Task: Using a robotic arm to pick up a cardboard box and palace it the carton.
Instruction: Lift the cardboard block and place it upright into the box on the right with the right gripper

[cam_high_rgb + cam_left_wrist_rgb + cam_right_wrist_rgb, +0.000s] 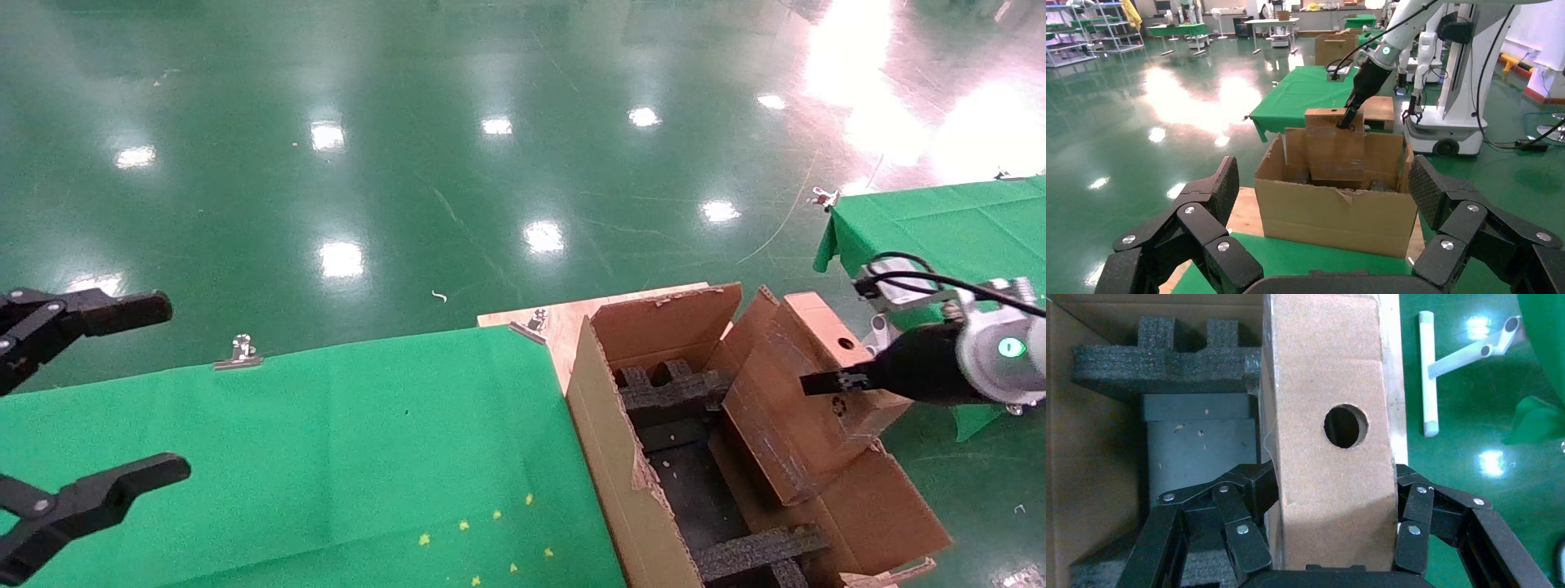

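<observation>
The cardboard box (784,408), small and brown with a round hole (1346,425) in its narrow face, is tilted with its lower end inside the carton (605,457). My right gripper (825,382) is shut on the box's upper part, one finger (1257,484) on each broad side. From the left wrist view the box (1333,147) sticks up above the carton's rim (1333,214), held by the robotic arm (1364,79). Black foam inserts (670,388) lie inside the carton. My left gripper (172,388) is open over the green table, far from both.
The carton stands on a wooden board (564,322) beside the green-clothed table (327,457), which has metal clips (239,353) on its edge. A second green table (940,220) is behind the right arm. White tubes (1426,373) lie on the floor.
</observation>
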